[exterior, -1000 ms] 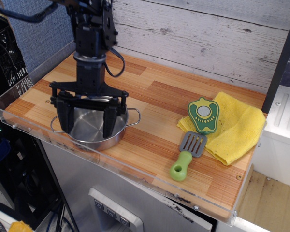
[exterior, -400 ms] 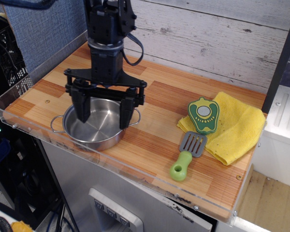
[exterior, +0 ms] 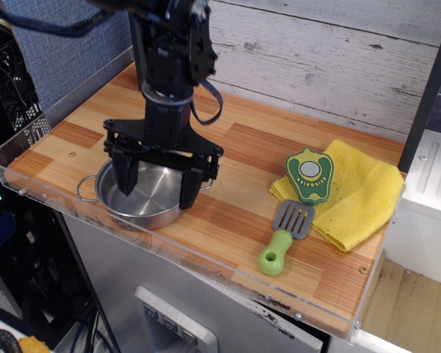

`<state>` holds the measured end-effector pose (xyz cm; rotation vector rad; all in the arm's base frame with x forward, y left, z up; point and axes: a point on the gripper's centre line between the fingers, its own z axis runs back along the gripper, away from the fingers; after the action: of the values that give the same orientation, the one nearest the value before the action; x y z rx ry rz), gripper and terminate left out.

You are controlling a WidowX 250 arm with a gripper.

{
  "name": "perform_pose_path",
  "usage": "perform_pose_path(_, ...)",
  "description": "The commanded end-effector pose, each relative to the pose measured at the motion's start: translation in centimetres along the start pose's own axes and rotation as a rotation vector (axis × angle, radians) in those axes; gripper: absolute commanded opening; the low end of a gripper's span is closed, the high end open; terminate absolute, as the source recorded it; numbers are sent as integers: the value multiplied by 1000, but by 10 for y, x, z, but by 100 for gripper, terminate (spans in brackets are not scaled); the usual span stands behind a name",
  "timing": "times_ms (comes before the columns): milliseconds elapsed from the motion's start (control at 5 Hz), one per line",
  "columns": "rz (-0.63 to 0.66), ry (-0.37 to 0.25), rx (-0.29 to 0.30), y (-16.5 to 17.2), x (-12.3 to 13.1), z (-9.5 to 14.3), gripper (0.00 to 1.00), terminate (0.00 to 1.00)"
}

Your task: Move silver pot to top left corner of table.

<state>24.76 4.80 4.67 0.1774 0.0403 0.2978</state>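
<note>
Gripper (exterior: 159,182) sits over the pot (exterior: 138,194), fingers (exterior: 127,170) spread wide, holding nothing. 1 finger dips inside the bowl near the far-left wall, the other comes down at the right rim; can't tell if either touches metal. Pot sits near the front edge of the worktop (exterior: 235,147), at its left end, well left of the green spatula (exterior: 285,235).

Risks: pot is shallow, shiny and thin-walled, so a pinch on the rim could slip and let it tilt or drop on the lift. If the right finger lands on top of the rim instead of straddling it, pot gets shoved or tipped. Pot is close to the clear rim (exterior: 7,165), so any shove frontward could knock it against that. The wire handle (exterior: 206,179) near the right finger could snag.
</note>
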Motion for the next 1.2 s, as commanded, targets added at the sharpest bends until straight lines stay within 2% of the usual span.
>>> perform_pose_path(0,12,-12,16,5,0,-7,100,0)
perform_pose_path(400,59,59,-32,15,4,-30,100,0)
perform_pose_path(600,59,63,-37,15,6,-33,100,0)
perform_pose_path(800,79,81,-45,16,7,-38,0,0)
perform_pose_path(1000,76,79,-59,15,6,-35,0,0)
